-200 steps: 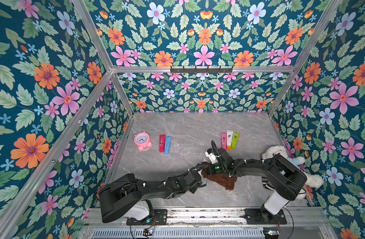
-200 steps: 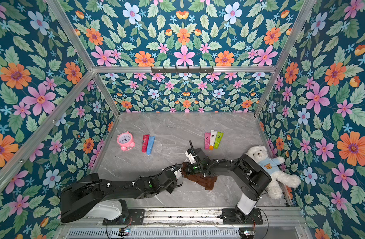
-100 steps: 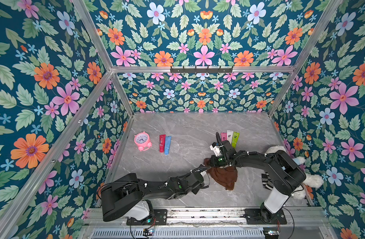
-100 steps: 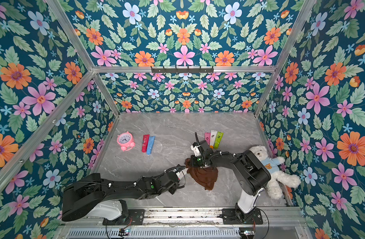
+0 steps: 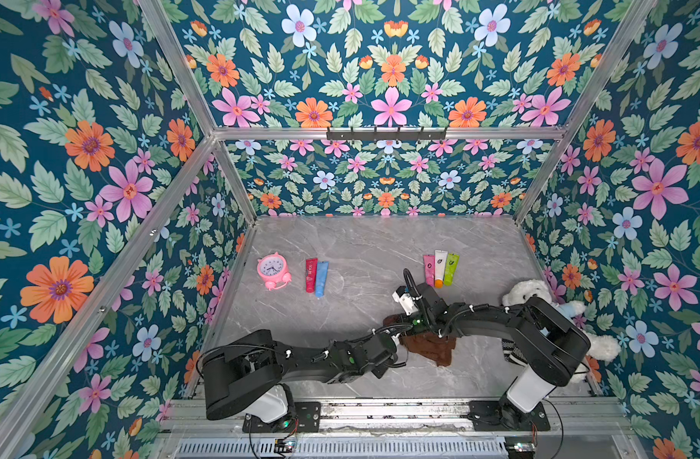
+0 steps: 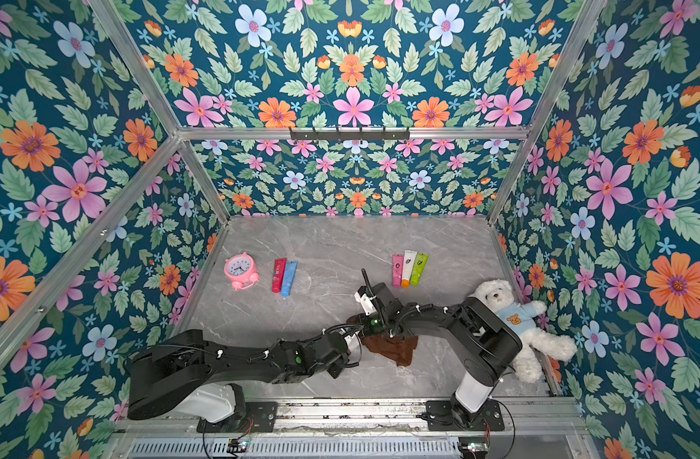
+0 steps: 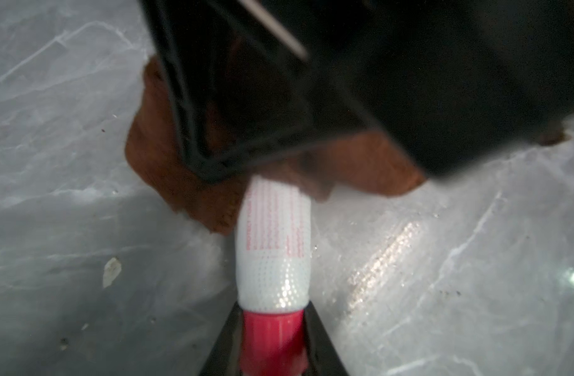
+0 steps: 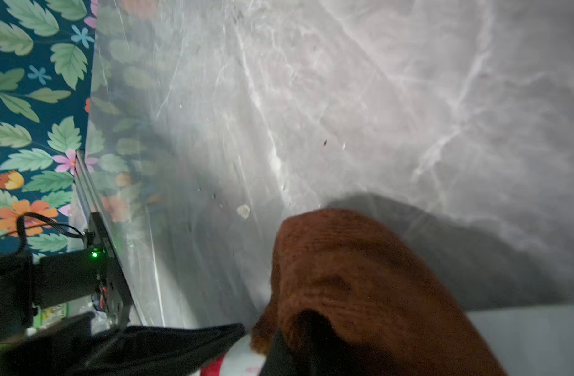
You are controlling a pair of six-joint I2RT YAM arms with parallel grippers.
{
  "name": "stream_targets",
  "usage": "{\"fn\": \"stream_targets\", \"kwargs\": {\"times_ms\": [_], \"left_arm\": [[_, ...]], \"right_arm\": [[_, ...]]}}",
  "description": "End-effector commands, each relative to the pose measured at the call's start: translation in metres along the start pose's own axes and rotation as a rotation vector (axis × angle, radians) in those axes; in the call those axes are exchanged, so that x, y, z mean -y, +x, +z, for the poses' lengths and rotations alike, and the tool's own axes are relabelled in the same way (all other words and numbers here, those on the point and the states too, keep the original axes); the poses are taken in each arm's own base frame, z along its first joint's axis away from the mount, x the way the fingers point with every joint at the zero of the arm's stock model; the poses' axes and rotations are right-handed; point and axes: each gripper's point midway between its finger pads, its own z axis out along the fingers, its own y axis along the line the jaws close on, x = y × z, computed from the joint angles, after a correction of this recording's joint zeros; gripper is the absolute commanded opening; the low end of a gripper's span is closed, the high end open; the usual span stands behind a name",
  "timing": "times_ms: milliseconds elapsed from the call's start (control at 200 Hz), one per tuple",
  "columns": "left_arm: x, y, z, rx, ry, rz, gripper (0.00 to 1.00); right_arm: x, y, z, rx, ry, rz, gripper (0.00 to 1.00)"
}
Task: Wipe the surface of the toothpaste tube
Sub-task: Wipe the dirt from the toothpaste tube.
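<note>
The tube (image 7: 272, 247) was in mid-wipe: it was held by one end while the cloth (image 7: 168, 169) covered the other. Its body was white and glossy, with a fine dotted sheen and rows of red print, and it looked plump and slightly bowed. Blur hid any dirt on it. Its red cap (image 7: 272, 345) sat between the fingers of the left gripper (image 7: 272, 325), which was closed partway and clamped on the cap. The tube lay low over the table (image 5: 380, 246), about 5 o'clock of the table's middle. Whether it touched the marble could not be told, and in both top views the arms hid nearly all of it. The brown cloth was bunched in the right gripper (image 8: 311, 351), whose jaws were fully closed on it, and it draped over the tube's far end. The next move probably called for drawing the cloth down the body toward the cap with light pressure while the left kept its hold. After that the tube would need a turn so the underside got wiped. Further out, three spare tubes (image 5: 439, 268) lay at 12 o'clock of the cloth, two more (image 5: 315, 276) and a pink clock (image 5: 272, 270) at 10, and a bear (image 6: 511, 318) at 3.
</note>
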Motion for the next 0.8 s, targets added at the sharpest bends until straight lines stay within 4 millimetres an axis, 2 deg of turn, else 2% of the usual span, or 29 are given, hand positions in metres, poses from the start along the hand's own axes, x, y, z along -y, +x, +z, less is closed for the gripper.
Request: {"fn": "stream_targets", "kwargs": {"times_ms": [0, 100, 255, 385, 475, 580, 795], "left_arm": [[-0.009, -0.007, 0.002, 0.023, -0.053, 0.002, 0.0], [-0.009, -0.007, 0.002, 0.024, -0.054, 0.003, 0.0], [-0.011, -0.008, -0.002, 0.037, -0.055, -0.002, 0.0], [-0.013, -0.009, -0.005, 0.05, -0.06, -0.011, 0.0], [-0.013, -0.009, -0.005, 0.05, -0.06, -0.011, 0.0], [-0.012, -0.009, -0.003, 0.043, -0.06, -0.008, 0.0], [-0.013, -0.009, -0.003, 0.045, -0.064, -0.014, 0.0]], "right_arm": [[-0.009, 0.031, -0.009, -0.081, -0.042, 0.068, 0.0], [0.013, 0.034, -0.014, -0.067, 0.031, 0.086, 0.0], [0.056, 0.023, -0.026, -0.025, 0.093, 0.16, 0.0], [0.072, 0.016, -0.03, -0.018, 0.155, 0.155, 0.0], [0.066, 0.012, -0.028, -0.019, 0.126, 0.151, 0.0], [0.045, 0.016, -0.025, -0.029, 0.047, 0.151, 0.0], [-0.011, 0.044, -0.019, -0.073, -0.091, 0.131, 0.0]]}}
